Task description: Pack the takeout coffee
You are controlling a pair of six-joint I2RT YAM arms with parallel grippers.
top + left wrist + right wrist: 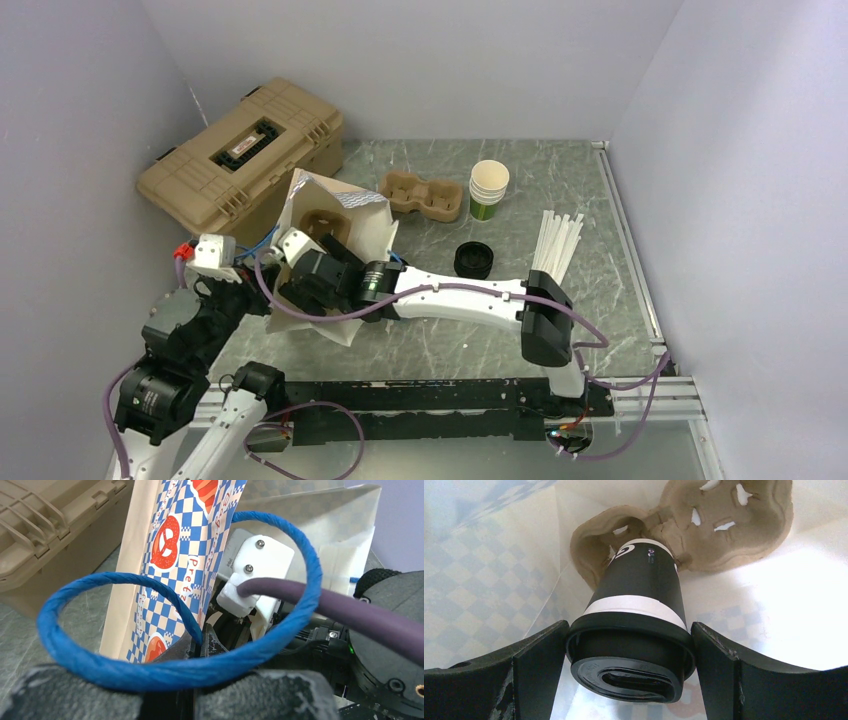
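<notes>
Broadly, the grey marbled tabletop (pixel 470 345) carries a tan toolbox (pixel 245 150) in its far left corner. Just in front of the toolbox a white paper bag (pixel 375 235), printed with blue checks and red pretzels, stands toward the left edge with its mouth facing upward. The right arm (pixel 460 300) reaches from the near right across the middle of the tabletop and into that mouth, hiding much of the bag's inside from above. A brown pulp cup carrier (pixel 724 525) sits deep inside the bag. A second carrier (pixel 421 195) stands near the far edge, just beside a stack of cream cups (pixel 489 190) with green bottoms. White straws (pixel 558 245) fan out toward the right edge, and a stack of black lids (pixel 473 260) sits near the middle, close to the arm's path. The takeout coffee (pixel 639 595), a dark cup with white bands and a black lid, is inside the bag with its base still above one of the carrier's pockets. The right gripper (pixel 630 630) has its jaws spread wide, and its fingers (pixel 539 665) press on either side of the lid. The left gripper (pixel 201 647), at the bag's left side, is clamped on the bag's blue twisted handle (pixel 65 650), and a purple cable (pixel 350 615) crosses behind the loop.
</notes>
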